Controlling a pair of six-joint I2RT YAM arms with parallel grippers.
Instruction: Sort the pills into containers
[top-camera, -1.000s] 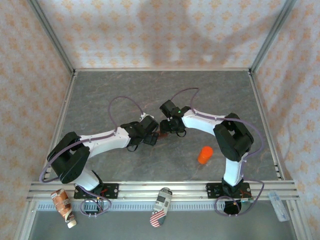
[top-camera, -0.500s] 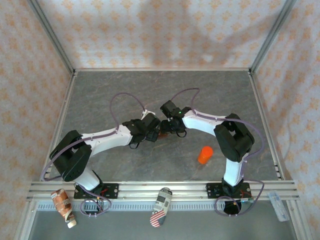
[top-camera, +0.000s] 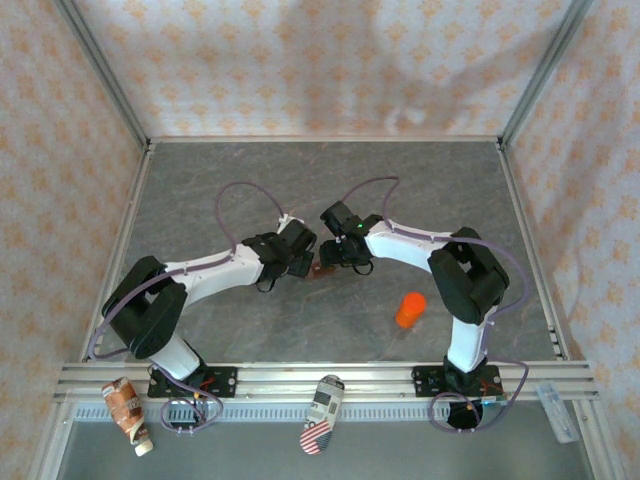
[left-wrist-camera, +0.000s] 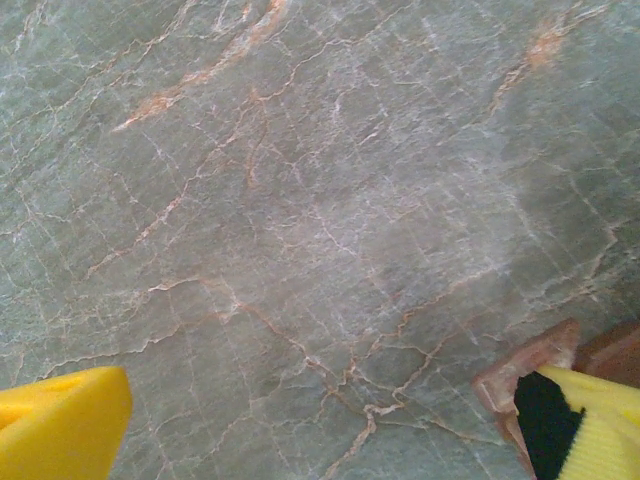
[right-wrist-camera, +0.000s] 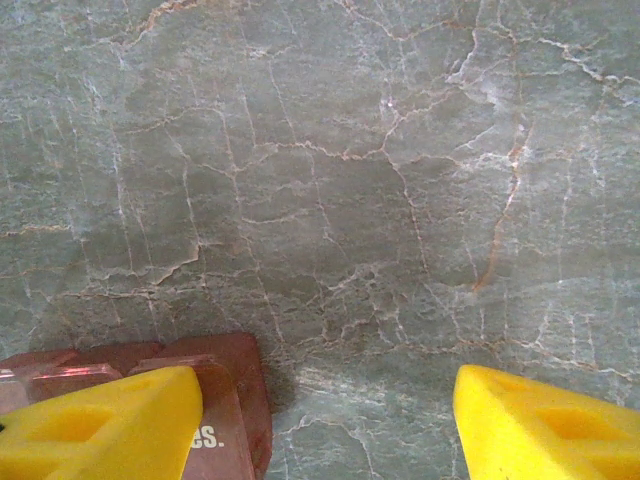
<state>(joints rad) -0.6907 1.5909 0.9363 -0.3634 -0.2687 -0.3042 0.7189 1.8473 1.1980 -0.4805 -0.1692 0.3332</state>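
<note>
Left gripper (left-wrist-camera: 320, 425) shifted up to containers (left-wrist-camera: 525, 365), spread wide, right gripper (right-wrist-camera: 325, 405) parted, wrist view reveals box lettering (right-wrist-camera: 205, 437)

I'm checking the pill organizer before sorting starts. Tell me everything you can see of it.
The pill organizer is a small reddish-brown, translucent plastic box with white lettering. It lies flat on the grey marbled table near its middle, between the two arms. One yellow finger of the right hand overlaps one end and one of the left hand overlaps the other. Whether they touch it cannot be told.
</note>
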